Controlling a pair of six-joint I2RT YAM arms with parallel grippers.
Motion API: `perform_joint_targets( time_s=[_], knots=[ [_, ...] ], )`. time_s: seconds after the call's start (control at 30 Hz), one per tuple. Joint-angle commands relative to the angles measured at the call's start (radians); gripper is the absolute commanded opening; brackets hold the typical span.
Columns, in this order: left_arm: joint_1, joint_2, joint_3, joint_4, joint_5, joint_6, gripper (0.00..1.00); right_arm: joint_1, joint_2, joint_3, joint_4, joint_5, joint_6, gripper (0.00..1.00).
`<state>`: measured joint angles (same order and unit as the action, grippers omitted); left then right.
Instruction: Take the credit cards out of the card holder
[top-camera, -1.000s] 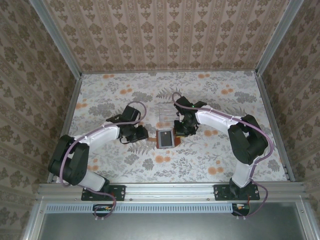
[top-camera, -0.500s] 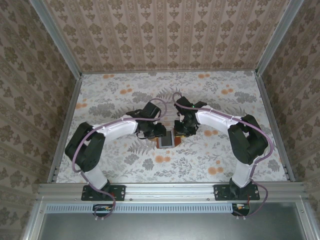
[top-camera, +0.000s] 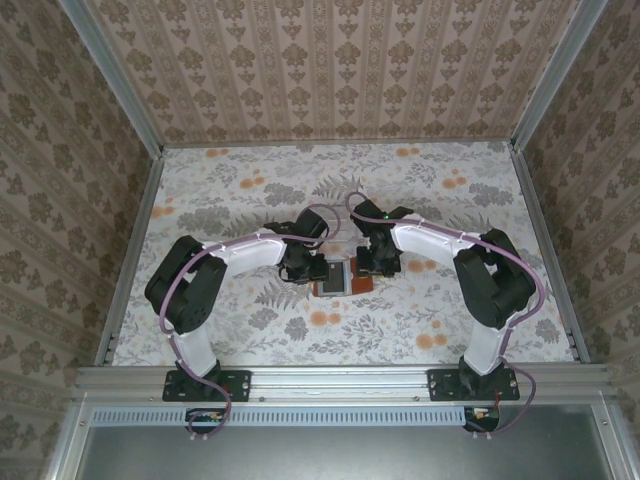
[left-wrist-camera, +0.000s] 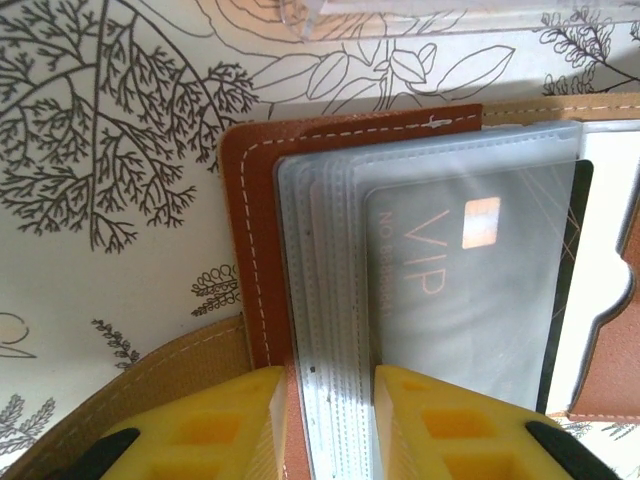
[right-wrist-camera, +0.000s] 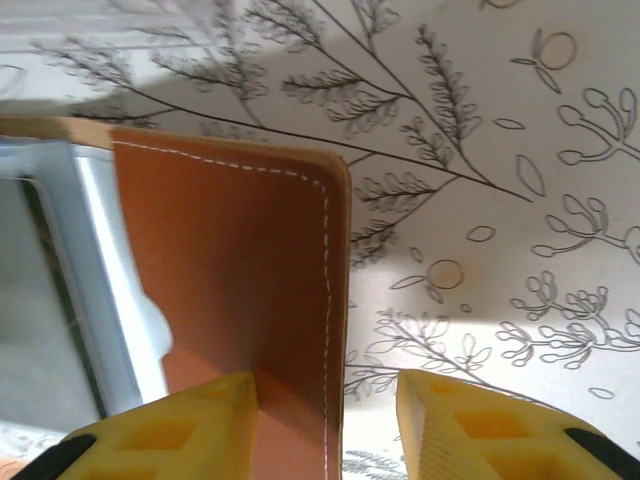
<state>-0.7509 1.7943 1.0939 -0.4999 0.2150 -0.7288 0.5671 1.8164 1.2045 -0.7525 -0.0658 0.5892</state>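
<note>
The card holder, a reddish-brown leather wallet, lies open on the floral tabletop between the two arms. In the left wrist view its leather carries a fanned stack of clear sleeves. A grey credit card marked VIP sits under the top sleeve, and a dark card edge and a pale card show beside it. My left gripper is narrowly open, the sleeves' edges lying in the gap. My right gripper is open astride the leather flap's right edge, one finger on the leather.
The edge of a clear plastic tray lies just beyond the wallet. A tan strap tab sticks out at the wallet's left side. Patterned walls and metal rails enclose the table, with open tabletop to the left, right and front.
My left arm has swung right from the open tabletop onto the wallet's left edge. The right gripper has stayed at the wallet's right side, shifting slightly.
</note>
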Motion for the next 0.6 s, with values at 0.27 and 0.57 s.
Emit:
perform_joint_targets(
  time_s=[0.27, 0.57],
  knots=[
    [0.006, 0.029, -0.005, -0.049, -0.022, 0.022, 0.27, -0.003, 0.100, -0.020, -0.075, 0.142, -0.045, 0.54],
    [0.007, -0.039, 0.003, -0.028, -0.011, 0.000, 0.27, -0.001, -0.032, 0.015, -0.100, 0.060, -0.036, 0.54]
  ],
)
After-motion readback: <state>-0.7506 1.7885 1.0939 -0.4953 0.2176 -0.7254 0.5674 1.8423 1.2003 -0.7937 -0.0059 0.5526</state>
